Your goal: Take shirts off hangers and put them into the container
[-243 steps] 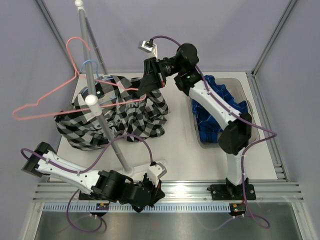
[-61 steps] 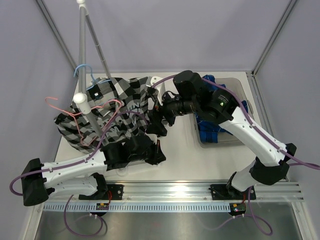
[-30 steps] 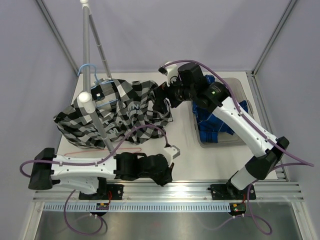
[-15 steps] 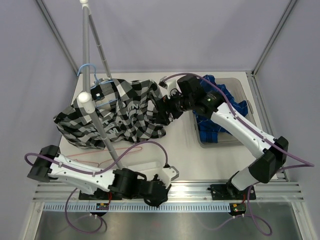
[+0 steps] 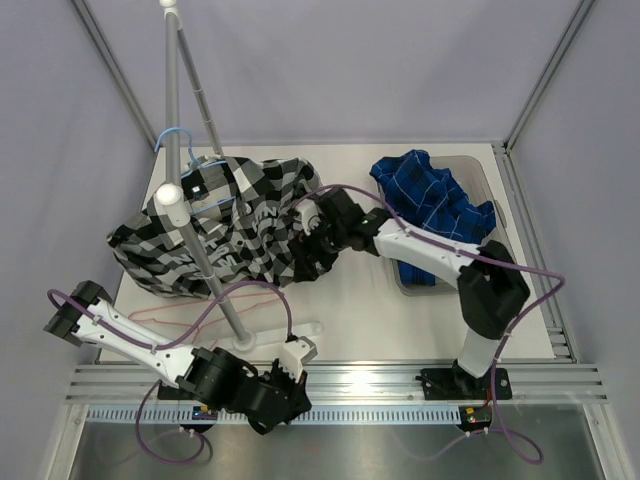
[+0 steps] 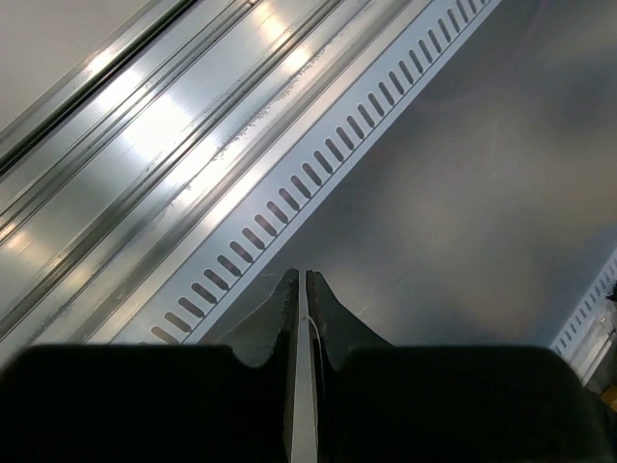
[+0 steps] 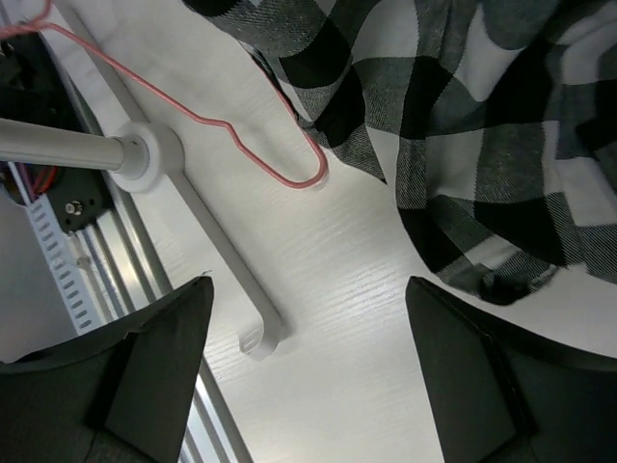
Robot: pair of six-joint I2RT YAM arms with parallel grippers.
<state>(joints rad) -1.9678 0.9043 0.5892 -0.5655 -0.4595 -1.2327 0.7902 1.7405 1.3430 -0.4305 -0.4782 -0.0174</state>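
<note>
The right pincer (image 7: 307,289) is hovering wide and empty over the white table (image 7: 357,367), near the checked shirt (image 7: 463,125) and pink hanger (image 7: 228,124) lying there, with the rack's foot (image 7: 227,265) alongside. The left pincer (image 6: 302,282) is sitting pressed shut, empty, over the metal rail (image 6: 145,135). The blue shirt (image 5: 430,190) is lying in the bin (image 5: 480,168).

Checked shirt (image 7: 463,125): heaped upper right | pink hanger (image 7: 301,183): shoulder end on white table (image 7: 366,318) beside hem | rack base (image 7: 145,154): left | right gripper (image 7: 308,282): jaws wide apart.

Bright even light, glare on rail (image 6: 145,135)
</note>
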